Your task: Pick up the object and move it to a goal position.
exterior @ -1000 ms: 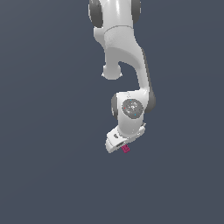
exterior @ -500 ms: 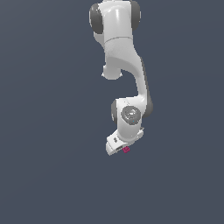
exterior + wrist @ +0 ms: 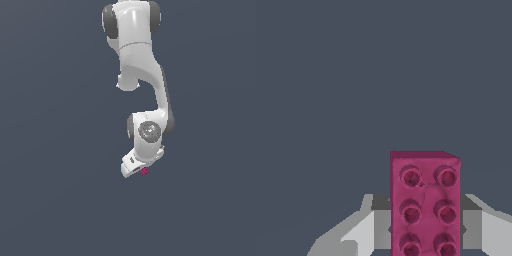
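Note:
The object is a magenta-red studded brick that fills the space between my two pale fingers in the wrist view. Its studs face the camera, and both fingers press against its sides. In the exterior view the object is a tiny red speck at the tip of the white gripper, which hangs from the bent white arm. The gripper is shut on the object.
Only a flat dark grey surface lies behind the arm and the object in both views. No other objects, containers or edges show.
The arm has shifted slightly lower, carrying the object along in the gripper. The grasp looks unchanged.

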You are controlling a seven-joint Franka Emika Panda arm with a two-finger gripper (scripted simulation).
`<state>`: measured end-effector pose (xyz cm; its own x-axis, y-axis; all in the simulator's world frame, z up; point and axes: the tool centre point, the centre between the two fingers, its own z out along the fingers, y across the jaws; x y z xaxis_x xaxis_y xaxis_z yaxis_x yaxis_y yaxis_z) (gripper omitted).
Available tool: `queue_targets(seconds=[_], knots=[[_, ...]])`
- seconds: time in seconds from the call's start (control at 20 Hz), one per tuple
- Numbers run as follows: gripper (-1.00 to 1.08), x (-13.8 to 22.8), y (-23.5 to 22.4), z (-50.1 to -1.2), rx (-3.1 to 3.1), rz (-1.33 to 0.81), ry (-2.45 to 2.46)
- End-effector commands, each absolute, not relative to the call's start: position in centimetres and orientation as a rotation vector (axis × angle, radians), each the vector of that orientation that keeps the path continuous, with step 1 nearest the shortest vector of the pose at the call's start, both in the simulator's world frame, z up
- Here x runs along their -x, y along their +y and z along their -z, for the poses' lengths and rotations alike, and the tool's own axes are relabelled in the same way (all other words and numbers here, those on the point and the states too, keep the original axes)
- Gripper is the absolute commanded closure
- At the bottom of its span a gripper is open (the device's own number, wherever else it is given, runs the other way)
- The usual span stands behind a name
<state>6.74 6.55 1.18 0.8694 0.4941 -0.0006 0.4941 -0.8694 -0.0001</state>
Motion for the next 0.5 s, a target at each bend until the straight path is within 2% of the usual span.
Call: queue_targets(seconds=[0.0,0.45], knots=[[1.08,-6.7,6.6,-1.2,-3.037,0.000,0.803],[1.08,-7.4,8.3,-4.1,-3.037,0.000,0.804]])
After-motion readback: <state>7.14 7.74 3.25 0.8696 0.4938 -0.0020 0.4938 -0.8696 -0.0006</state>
